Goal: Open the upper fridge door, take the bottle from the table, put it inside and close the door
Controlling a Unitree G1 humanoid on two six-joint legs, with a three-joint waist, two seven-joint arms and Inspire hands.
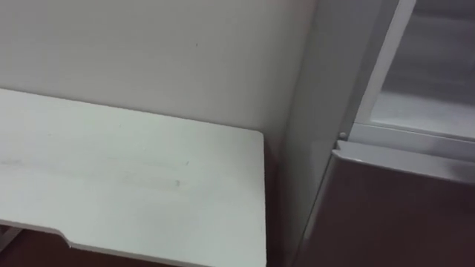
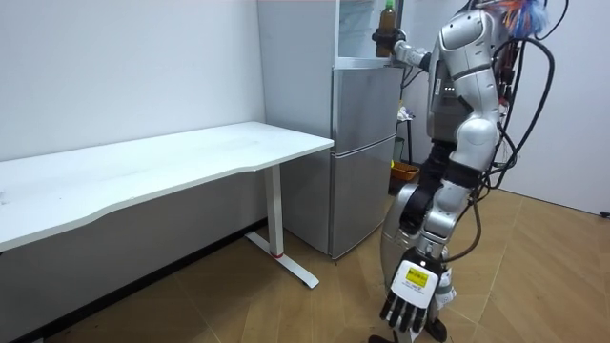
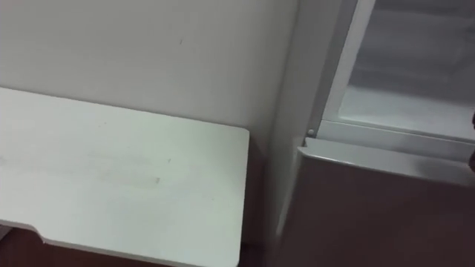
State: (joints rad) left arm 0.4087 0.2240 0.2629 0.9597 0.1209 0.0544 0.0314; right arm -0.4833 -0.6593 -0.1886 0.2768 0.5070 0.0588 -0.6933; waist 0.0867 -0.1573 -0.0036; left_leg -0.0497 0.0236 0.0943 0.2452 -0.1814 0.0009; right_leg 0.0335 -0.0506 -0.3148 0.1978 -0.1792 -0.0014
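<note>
Well off to the left of the right hand lies the white table [image 1: 148, 170], its end just beside the fridge [image 2: 362, 152]. Below the hand, the fridge's lower door [image 1: 393, 215] is shut. Above that door the upper compartment [image 1: 423, 111] stands open, its pale floor in sight. In the room view the right hand [image 2: 384, 43] is raised to the front edge of that opening. Its fingers are wrapped round the lower body of the bottle [image 2: 387, 19], which stands upright at the compartment's mouth. The left hand [image 2: 412, 297] hangs far below, toward the room view's right, fingers slack and holding nothing.

The step in hand looks like the placing itself. To do it well, the hand should carry the bottle level and deeper in, past the sill. It should then lower the bottle until the base sits flat, and only then loosen. Letting go at the lip risks the bottle tipping outward.

The hand hides whether the base already touches the floor. The compartment's top and its door are cut off, and the shelf's depth is hard to judge.
</note>
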